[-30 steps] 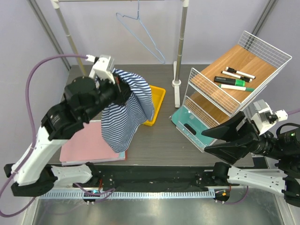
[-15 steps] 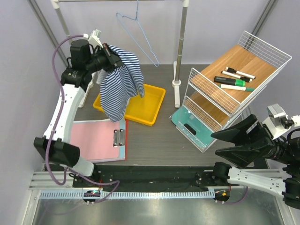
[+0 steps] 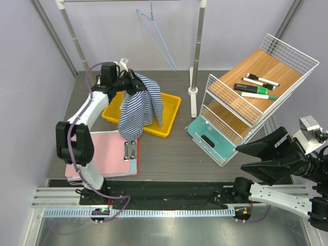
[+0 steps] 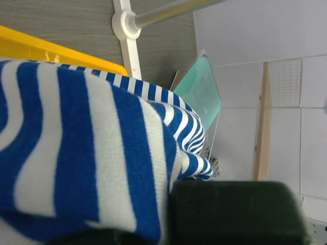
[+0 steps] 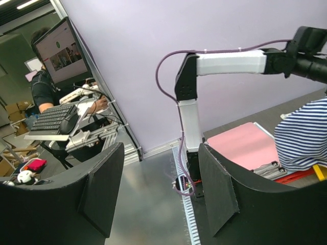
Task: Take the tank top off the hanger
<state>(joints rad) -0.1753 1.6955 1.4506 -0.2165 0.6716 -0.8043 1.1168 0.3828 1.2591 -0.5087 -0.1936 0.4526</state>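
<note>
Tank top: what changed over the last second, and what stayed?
The left gripper carried the tank top from above the pink clipboard back over the yellow tray. The right gripper drew back rightward; the empty hanger swung. Grip stayed shut; tray, clipboard unmoved.

No text, label, brand, number or sign can be read in any view. The monitor [image 5: 59, 47] at the desk in the right wrist view shows a page with pictures, and it possibly carries lettering, but this is too small and blurred to make out. The markers [image 3: 258, 87] on the upper shelf of the wire rack [image 3: 287, 51] show no legible print on their barrels at this size.
</note>
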